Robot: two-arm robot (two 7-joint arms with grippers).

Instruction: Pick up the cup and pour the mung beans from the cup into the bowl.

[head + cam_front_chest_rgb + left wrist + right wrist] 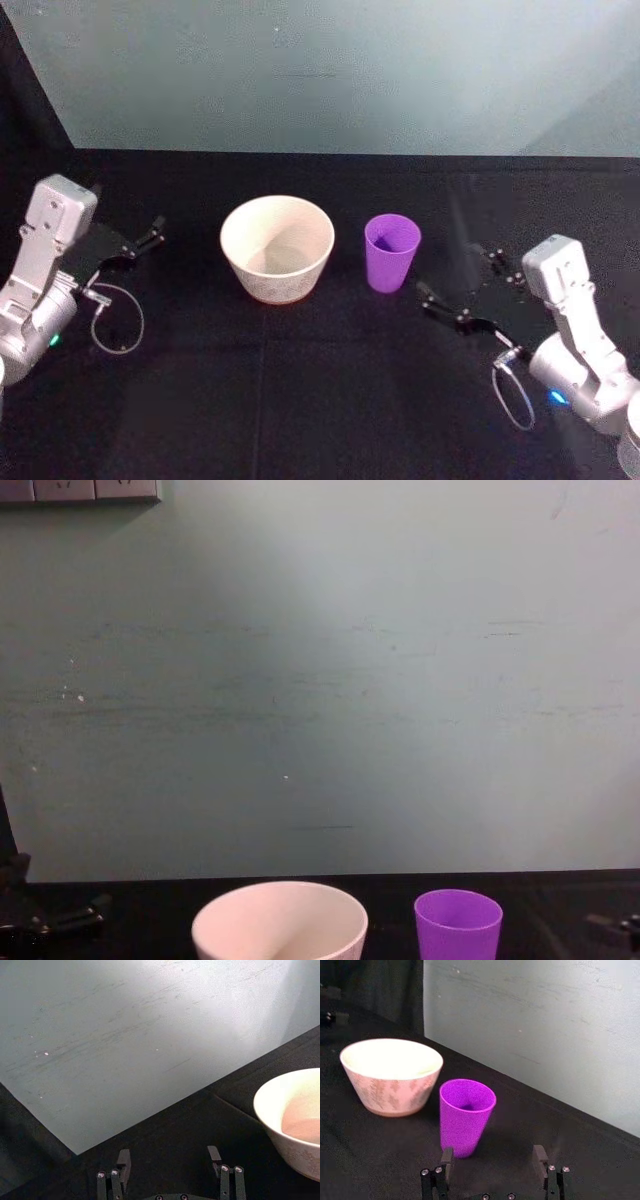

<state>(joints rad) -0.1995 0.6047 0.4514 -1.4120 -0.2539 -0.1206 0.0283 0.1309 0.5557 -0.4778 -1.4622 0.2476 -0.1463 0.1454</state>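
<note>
The purple cup (392, 252) stands upright on the black table, just right of the white bowl (277, 285). A small dark patch low inside the cup, seen in the right wrist view, may be the mung beans (468, 1107). My right gripper (450, 268) is open, to the right of the cup and a little nearer to me, and touches nothing. In the right wrist view the cup (466, 1125) stands just beyond the open right gripper (493, 1154), with the bowl (390, 1095) behind it. My left gripper (144, 240) is open and empty, left of the bowl.
A pale green wall (320, 700) rises behind the table's far edge. Cable loops (118, 320) hang from both wrists, one by the left arm and one by the right arm (515, 395). Bare black tabletop (300, 390) lies in front of the bowl and cup.
</note>
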